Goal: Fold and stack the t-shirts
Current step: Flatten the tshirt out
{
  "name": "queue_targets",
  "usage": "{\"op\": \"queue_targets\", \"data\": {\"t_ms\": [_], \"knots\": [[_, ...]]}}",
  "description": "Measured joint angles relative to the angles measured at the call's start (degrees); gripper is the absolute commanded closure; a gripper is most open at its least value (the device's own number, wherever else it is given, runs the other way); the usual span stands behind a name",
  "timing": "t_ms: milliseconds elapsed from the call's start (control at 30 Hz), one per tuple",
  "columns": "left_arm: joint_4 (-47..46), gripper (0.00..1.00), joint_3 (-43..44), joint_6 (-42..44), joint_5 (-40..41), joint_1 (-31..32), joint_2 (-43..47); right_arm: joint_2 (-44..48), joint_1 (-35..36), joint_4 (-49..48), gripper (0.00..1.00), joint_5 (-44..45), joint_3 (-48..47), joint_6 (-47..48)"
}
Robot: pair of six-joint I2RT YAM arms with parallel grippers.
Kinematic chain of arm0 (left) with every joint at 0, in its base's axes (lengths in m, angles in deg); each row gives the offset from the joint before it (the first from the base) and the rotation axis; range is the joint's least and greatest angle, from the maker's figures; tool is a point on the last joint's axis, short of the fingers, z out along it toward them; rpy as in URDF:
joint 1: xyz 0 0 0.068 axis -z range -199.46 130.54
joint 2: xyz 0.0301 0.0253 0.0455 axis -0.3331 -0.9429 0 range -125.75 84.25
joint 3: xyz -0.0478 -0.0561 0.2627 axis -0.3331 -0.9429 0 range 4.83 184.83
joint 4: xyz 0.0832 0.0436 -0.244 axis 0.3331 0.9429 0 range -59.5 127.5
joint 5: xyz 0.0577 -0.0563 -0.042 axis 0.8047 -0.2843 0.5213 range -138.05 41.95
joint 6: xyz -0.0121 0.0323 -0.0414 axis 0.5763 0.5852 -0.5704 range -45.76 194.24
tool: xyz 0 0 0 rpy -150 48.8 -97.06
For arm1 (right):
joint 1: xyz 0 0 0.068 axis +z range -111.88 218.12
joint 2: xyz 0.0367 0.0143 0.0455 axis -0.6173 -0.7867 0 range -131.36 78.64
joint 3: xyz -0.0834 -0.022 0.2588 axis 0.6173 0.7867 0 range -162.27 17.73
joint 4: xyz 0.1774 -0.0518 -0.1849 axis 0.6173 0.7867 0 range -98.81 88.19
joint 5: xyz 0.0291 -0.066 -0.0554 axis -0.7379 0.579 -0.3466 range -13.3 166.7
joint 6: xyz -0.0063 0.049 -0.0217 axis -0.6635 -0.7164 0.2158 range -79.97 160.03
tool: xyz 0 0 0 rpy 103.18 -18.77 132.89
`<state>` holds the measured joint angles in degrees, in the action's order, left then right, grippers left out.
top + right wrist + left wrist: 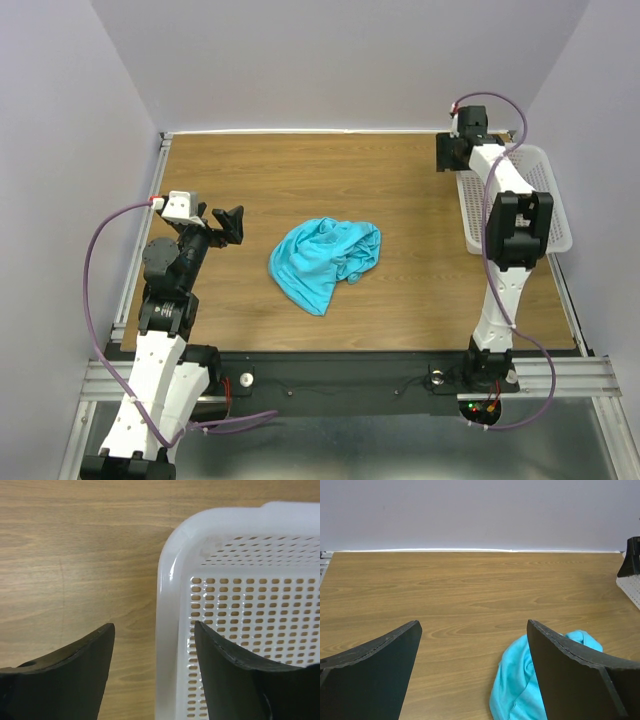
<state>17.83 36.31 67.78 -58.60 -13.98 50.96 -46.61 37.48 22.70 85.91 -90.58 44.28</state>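
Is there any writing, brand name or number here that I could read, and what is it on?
None can be read.
The t-shirt, white basket, wooden table, left arm and right arm show no legible writing.

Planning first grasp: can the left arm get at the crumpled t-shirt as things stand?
Probably yes. The left claw is open, just left of the t-shirt, with only bare table between them.

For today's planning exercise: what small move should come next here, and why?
Probably the left gripper should reach right and down to the t-shirt: it lies crumpled mid-table, unfolded; that gripper is open, empty and nearer than the right gripper, open over the basket corner.
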Motion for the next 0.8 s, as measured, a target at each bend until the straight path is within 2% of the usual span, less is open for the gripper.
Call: {"op": "queue_targets", "data": {"t_ms": [267, 400, 533, 800], "knots": [[0.0, 0.02, 0.0, -0.1, 0.0, 0.0, 0.1, 10.3, 0.0, -0.1, 0.11, -3.7, 1.6, 0.8], [0.0, 0.02, 0.0, -0.5, 0.0, 0.0, 0.2, 17.0, 0.0, -0.5, 0.09, -7.3, 5.2, 2.0], [0.5, 0.01, 0.0, -1.8, -0.2, 0.0, 0.2, 24.8, 0.0, -0.7, 0.08, -15.1, 12.8, 5.4], [4.7, 0.02, 2.0, -5.0, -0.3, 0.0, 0.9, 31.8, 0.0, -0.7, 0.07, -28.4, 24.6, 11.5]]}}
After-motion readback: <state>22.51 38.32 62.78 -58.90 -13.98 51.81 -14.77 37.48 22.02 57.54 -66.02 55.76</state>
